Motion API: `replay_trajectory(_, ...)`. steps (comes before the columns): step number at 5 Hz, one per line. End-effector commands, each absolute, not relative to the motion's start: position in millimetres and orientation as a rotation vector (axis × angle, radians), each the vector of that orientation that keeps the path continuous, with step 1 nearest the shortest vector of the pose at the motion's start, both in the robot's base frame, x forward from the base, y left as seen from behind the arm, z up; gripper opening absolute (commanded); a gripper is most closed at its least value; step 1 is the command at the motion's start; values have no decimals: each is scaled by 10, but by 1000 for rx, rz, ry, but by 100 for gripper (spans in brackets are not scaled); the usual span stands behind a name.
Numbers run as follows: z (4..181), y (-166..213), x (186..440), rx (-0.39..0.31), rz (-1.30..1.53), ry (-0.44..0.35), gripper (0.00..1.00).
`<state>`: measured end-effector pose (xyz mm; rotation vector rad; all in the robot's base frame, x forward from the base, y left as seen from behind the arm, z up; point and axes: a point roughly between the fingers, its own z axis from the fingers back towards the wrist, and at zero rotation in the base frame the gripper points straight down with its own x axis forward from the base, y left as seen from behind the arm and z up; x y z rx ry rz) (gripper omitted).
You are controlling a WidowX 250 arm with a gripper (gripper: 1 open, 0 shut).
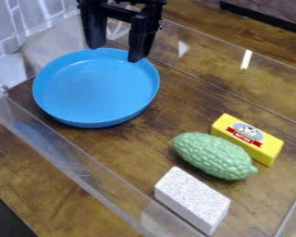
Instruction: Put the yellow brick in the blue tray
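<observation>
A: Please, how do the jaws stand now?
B: The black gripper is wide open, and I see nothing between its fingers. It hangs over the far part of the blue tray, but if it touches the rim, I cannot tell.
A: And the yellow brick, where is it?
B: It lies flat on the wooden table, well apart from the tray, with its red and white label upward. Just beside it is the bumpy green oval object, and nearer to us is the white speckled block.
A: Why are the jaws so open, in your opinion?
B: I think for being ready to receive the brick. The first step is to reach it, so the arm must go across the table.
A: Is there some danger?
B: Maybe one finger pushes the green object, because it lies so close. The flat sides of the brick should give a good hold.
</observation>
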<state>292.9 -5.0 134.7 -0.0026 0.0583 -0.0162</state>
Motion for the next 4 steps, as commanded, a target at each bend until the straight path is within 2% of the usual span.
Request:
replay_trajectory(1, 1296, -132, 2940, -19, 2, 72, 100)
replay_trajectory(2, 1252, -262, 2964, -42, 29, 84, 100)
replay_trajectory(4, 1213, -779, 3024, -103, 119, 79, 100)
